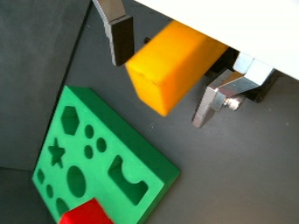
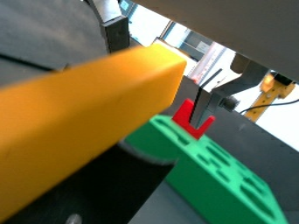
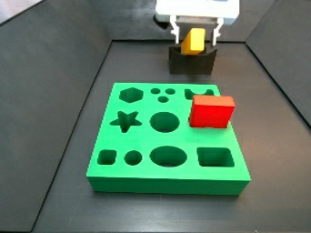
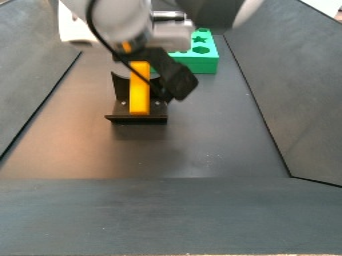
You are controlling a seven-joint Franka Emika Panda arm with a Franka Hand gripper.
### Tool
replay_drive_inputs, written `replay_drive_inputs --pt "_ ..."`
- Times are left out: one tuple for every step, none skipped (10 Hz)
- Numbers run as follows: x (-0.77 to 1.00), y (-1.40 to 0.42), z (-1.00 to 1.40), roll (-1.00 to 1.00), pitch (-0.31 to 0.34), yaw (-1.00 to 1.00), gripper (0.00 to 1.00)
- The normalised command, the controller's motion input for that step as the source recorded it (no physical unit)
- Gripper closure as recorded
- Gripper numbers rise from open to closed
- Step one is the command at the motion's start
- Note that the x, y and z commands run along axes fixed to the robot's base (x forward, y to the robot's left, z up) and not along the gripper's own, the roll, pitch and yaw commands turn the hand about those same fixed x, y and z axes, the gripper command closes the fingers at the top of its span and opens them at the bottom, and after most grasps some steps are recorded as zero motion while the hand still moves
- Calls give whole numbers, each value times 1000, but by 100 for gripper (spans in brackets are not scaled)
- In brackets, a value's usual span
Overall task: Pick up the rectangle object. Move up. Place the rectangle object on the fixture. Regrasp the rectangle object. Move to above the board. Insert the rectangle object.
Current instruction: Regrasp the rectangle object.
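Observation:
The rectangle object (image 1: 170, 70) is an orange-yellow block that lies aslant in the dark fixture (image 4: 136, 118), as both side views show (image 3: 195, 42) (image 4: 139, 88). My gripper (image 1: 162, 87) hangs over the fixture (image 3: 192, 62) with the block between its fingers (image 1: 118, 39). The silver plates stand a little off the block's sides, so the gripper is open. In a wrist view the block (image 2: 82, 122) fills about a quarter of the picture. The green board (image 3: 170, 182) lies in front of the fixture.
A red cube (image 3: 212, 111) sits on the board's right side, also seen in both wrist views (image 1: 84, 213) (image 2: 187, 116). The board (image 1: 105, 149) has star, hexagon, round and square holes. Dark walls slope up on both sides of the floor.

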Motion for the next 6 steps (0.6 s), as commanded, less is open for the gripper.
replay_drive_inputs --pt "-21 2 1000 -25 -74 27 0" --pt "-31 2 1000 -11 -64 53 0" --pt "-39 5 1000 -4 -54 65 0" --pt "-45 6 855 -6 -36 72 0" --pt "-41 7 600 -8 -16 76 0" --pt "-39 8 401 -9 1 74 0"
